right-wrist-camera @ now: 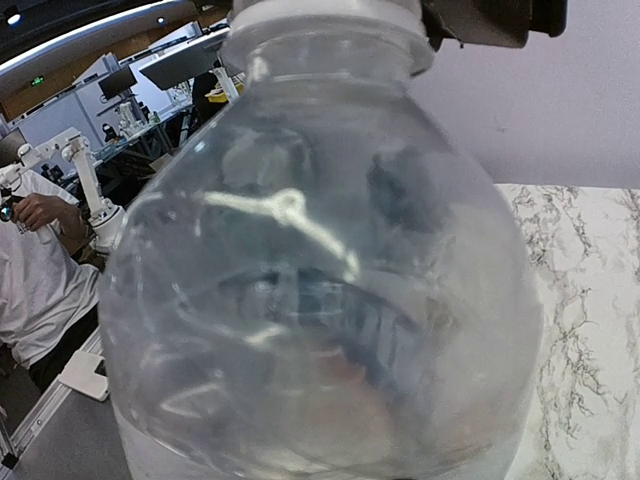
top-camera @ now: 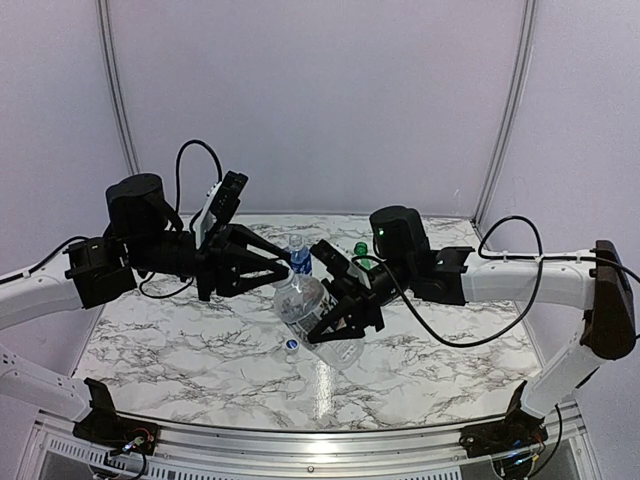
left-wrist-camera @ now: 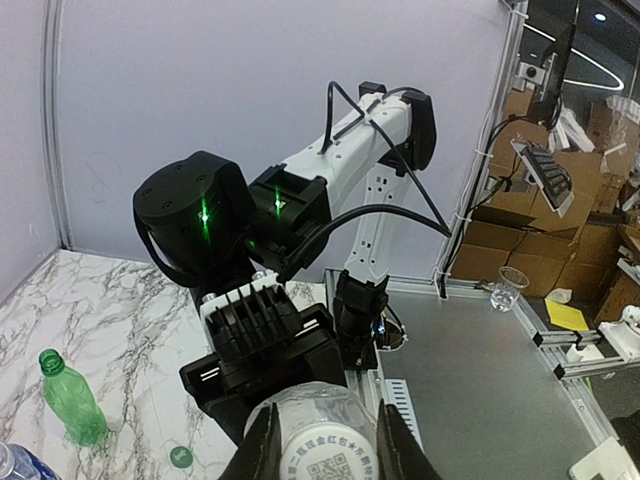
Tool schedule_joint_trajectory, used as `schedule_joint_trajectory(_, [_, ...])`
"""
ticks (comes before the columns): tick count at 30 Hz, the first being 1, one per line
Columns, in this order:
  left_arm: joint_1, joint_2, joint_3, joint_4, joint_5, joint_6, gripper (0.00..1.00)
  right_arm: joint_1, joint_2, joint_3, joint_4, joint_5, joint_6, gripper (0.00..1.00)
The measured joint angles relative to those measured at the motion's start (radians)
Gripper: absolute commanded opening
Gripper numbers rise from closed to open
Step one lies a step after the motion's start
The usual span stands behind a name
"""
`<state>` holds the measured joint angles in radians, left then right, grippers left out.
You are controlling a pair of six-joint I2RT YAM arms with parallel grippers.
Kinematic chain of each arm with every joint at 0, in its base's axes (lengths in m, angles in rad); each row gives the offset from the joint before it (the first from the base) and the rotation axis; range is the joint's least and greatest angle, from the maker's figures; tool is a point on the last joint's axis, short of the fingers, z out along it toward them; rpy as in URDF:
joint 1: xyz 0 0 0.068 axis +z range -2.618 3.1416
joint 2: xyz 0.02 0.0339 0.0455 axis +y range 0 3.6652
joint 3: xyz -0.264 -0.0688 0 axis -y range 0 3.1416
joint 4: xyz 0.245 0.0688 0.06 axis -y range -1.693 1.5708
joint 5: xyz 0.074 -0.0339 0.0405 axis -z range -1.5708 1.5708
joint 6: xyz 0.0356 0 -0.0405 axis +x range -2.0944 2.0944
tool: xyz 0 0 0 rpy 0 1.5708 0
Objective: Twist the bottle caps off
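My right gripper is shut on the body of the clear bottle, holding it tilted above the table; the bottle fills the right wrist view and hides the fingers there. My left gripper is closed around its whitish cap, one finger pressed on each side. The cap also shows at the top of the right wrist view. The blue-label bottle stands behind. The green bottle stands uncapped, with its green cap on the table beside it. A blue cap lies on the table.
The marble table top ends at a metal rail along its near edge. White curtain walls close the back and sides. Cables loop off both arms above the table.
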<state>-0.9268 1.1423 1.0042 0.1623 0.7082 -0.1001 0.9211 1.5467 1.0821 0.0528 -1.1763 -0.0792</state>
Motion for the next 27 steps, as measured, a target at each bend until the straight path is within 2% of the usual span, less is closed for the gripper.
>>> schedule_joint_trajectory(6, [0.003, -0.006, -0.003, 0.000, -0.038, -0.011, 0.03, -0.002, -0.012, 0.000, -0.003, 0.071, 0.000, 0.23])
schedule_joint_trajectory(11, [0.005, -0.019, -0.008, 0.004, -0.168, -0.077, 0.01, -0.005, -0.055, 0.002, -0.029, 0.264, -0.010, 0.24])
schedule_joint_trajectory(16, [-0.024, -0.018, -0.008, 0.001, -0.475, -0.247, 0.05, 0.006, -0.079, 0.004, -0.031, 0.561, -0.026, 0.24])
schedule_joint_trajectory(19, [-0.045, -0.013, -0.009, -0.008, -0.624, -0.342, 0.10, 0.023, -0.079, 0.003, -0.027, 0.683, -0.031, 0.24])
schedule_joint_trajectory(23, [-0.060, -0.005, -0.009, -0.009, -0.703, -0.393, 0.20, 0.031, -0.079, 0.003, -0.026, 0.738, -0.037, 0.24])
schedule_joint_trajectory(27, [-0.061, -0.002, -0.009, -0.008, -0.705, -0.396, 0.39, 0.031, -0.079, 0.002, -0.026, 0.727, -0.039, 0.24])
